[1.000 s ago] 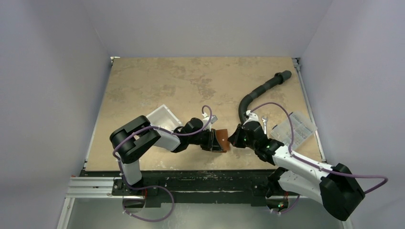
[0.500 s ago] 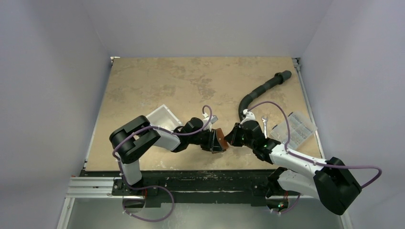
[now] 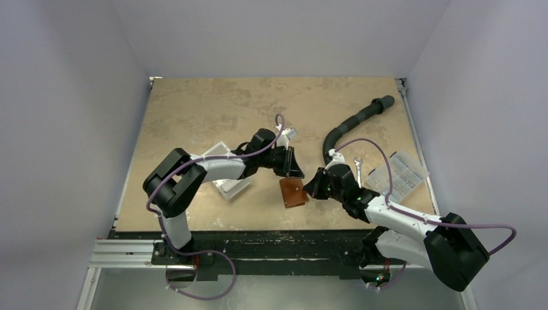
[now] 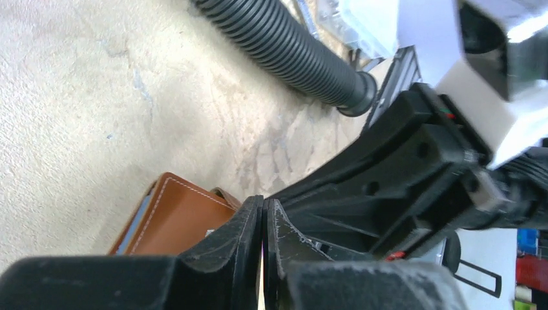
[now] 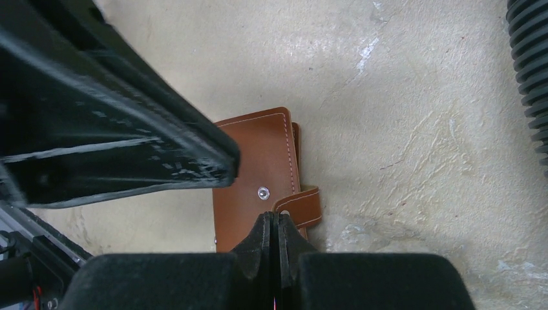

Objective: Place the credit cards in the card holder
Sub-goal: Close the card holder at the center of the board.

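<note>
The wallet (image 3: 293,192) lies closed between the grippers. The left gripper (image 3: 297,172) is just beyond it and the right gripper (image 3: 311,188) at its right, both with fingers pinched together, empty. The hose (image 3: 352,123) curls far right and the box (image 3: 227,186) sits left.

Even soft light; blurred near wrist foregrounds

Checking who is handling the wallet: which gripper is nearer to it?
Right, it seems. The right gripper sits shut at the strap edge of the wallet; the left gripper hangs shut just beyond the wallet's far edge.
</note>
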Tool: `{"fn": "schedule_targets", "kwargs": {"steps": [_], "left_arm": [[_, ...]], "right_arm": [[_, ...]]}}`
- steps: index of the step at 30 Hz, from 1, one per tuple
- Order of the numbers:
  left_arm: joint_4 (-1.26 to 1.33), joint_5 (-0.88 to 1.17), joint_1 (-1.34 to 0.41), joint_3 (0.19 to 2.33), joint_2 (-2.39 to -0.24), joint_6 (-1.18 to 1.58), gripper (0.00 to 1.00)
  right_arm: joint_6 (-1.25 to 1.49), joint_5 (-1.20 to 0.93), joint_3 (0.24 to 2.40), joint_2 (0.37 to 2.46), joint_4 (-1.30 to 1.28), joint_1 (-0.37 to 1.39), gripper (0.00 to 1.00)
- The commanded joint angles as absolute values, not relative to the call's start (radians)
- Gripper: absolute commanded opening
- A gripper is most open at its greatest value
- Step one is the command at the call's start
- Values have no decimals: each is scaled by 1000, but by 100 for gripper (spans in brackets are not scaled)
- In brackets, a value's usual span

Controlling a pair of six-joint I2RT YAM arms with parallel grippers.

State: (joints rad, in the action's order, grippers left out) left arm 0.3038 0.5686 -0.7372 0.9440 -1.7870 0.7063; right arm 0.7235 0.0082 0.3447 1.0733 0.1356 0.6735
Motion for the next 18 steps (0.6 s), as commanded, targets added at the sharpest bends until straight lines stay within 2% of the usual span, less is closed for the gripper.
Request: {"fn": "schedule_targets", "kwargs": {"steps": [1,9,18], "left_arm": [[144,594,-723,1008,-1868,596,6],[174,534,-706,959,-1876,612,1],[30,525,-704,1034,-1920,557,0]], "right_arm": [[725,2,339,1067,170,669,0],[732,-9,343,1077,176,670,0],[720,-64,366,1131,208,668,0]]}}
